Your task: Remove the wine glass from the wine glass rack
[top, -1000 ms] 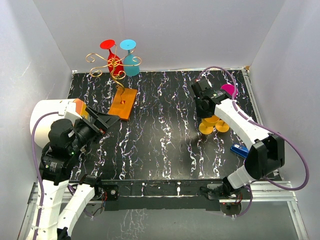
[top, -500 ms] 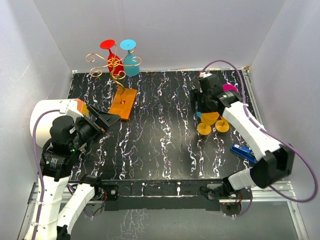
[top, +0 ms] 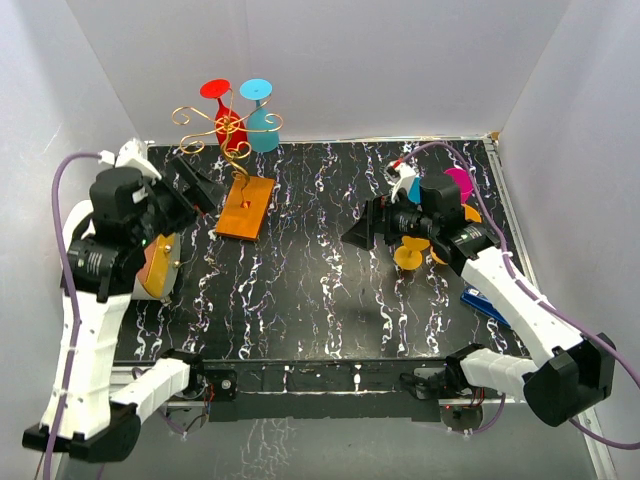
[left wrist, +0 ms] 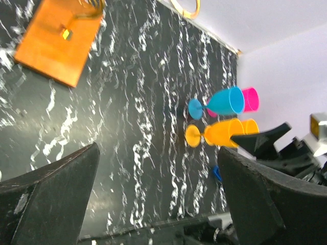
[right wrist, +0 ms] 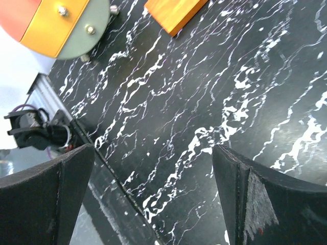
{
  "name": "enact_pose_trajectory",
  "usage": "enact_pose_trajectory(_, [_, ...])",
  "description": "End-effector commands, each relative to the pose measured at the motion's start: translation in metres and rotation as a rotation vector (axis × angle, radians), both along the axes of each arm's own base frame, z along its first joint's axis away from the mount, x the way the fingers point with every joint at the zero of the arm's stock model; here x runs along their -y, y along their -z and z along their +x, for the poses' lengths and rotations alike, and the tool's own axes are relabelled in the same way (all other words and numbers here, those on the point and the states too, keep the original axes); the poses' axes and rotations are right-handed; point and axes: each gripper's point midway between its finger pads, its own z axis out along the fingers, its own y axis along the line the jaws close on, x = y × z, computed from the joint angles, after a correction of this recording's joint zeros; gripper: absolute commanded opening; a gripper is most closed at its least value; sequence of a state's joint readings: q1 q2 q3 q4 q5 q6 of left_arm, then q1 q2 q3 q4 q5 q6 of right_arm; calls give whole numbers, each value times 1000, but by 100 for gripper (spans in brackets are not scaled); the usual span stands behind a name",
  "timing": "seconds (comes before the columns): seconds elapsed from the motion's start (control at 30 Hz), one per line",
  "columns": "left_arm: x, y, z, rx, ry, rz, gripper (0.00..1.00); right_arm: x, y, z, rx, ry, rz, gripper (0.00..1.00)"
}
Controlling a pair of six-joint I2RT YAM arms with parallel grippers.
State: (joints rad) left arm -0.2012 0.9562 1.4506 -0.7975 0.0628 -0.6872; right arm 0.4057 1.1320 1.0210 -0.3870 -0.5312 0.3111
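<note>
The wine glass rack (top: 228, 125), gold wire on an orange-brown wooden base (top: 246, 207), stands at the back left. A red wine glass (top: 222, 102) and a cyan wine glass (top: 262, 118) hang upside down on it. My left gripper (top: 203, 184) hovers open just left of the base, empty. In the left wrist view the base (left wrist: 57, 42) shows at top left, far from the left gripper (left wrist: 158, 150). My right gripper (top: 358, 233) is open and empty over the middle of the table, pointing left. In the right wrist view, the right gripper (right wrist: 153, 148) has only table between its fingers.
Several glasses lie on the right side of the table: two orange (top: 412, 256) (left wrist: 219, 131), a pink one (top: 458, 180) (left wrist: 250, 98) and a cyan one (left wrist: 225, 102). A blue object (top: 480, 300) lies near the right edge. White walls enclose the table.
My right gripper opened, left the glasses on the right and swung to point left over the middle. My left arm rose and moved back toward the rack's base.
</note>
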Motion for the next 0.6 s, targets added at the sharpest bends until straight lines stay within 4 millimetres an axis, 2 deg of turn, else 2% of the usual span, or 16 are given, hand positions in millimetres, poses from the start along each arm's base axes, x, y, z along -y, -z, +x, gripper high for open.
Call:
enact_pose_trajectory(0.0, [-20,-15,35,36,-48,186,99,-19,-41,-9,86,-109,134,98])
enact_pose_trajectory(0.17, [-27,-33,74,37,-96,264,99,-15,-44,-13,110,-100,123,98])
enact_pose_trajectory(0.3, [-15,-36,95,26,-106,175,97,-9,-44,-15,118,-70,112,98])
enact_pose_trajectory(0.47, [13,-30,113,62,-93,-55,81,-8,-44,-16,115,-60,112,98])
enact_pose_trajectory(0.57, [20,-23,117,66,-130,-185,73,-7,-46,-16,116,-56,115,98])
